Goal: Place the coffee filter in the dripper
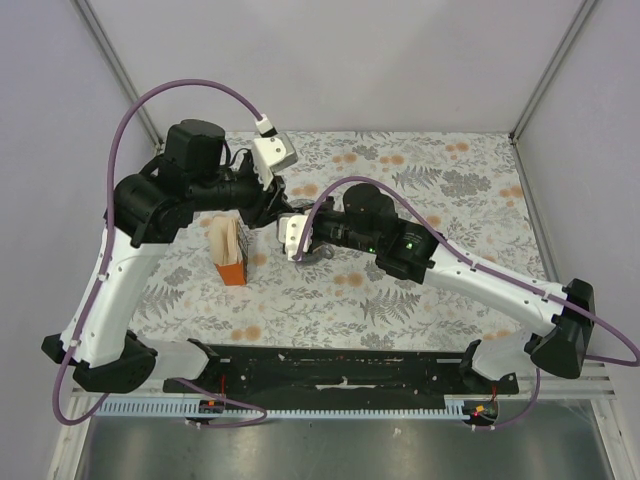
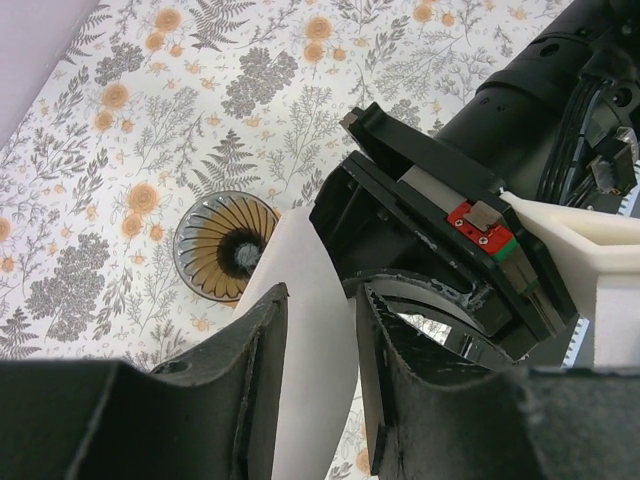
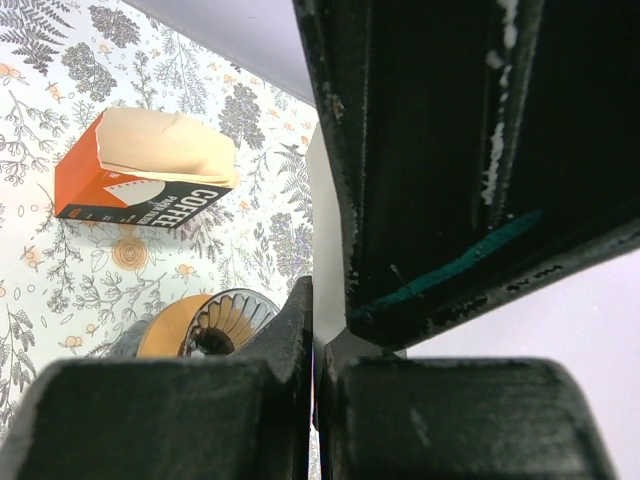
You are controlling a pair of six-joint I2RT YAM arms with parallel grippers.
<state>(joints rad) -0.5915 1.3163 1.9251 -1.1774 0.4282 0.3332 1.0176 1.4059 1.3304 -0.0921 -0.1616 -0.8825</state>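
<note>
The coffee filter point(image 2: 300, 262) is a thin white paper sheet hanging just above and right of the dripper. My right gripper point(image 3: 318, 300) is shut on its edge point(image 3: 326, 200). My left gripper point(image 2: 320, 295) is open, with a finger on each side of the filter and a clear gap to the paper. The dripper point(image 2: 222, 245) is an orange-tan funnel with a dark ribbed cone, standing on the floral cloth; it also shows in the right wrist view point(image 3: 205, 322). In the top view both grippers meet at mid-table, left point(image 1: 272, 210) and right point(image 1: 291, 240), and hide the filter and dripper.
An orange-and-tan printed filter packet point(image 1: 229, 254) stands left of the grippers; it also shows in the right wrist view point(image 3: 148, 170). The floral cloth point(image 1: 440, 190) covers the table. Enclosure walls stand at the back and sides.
</note>
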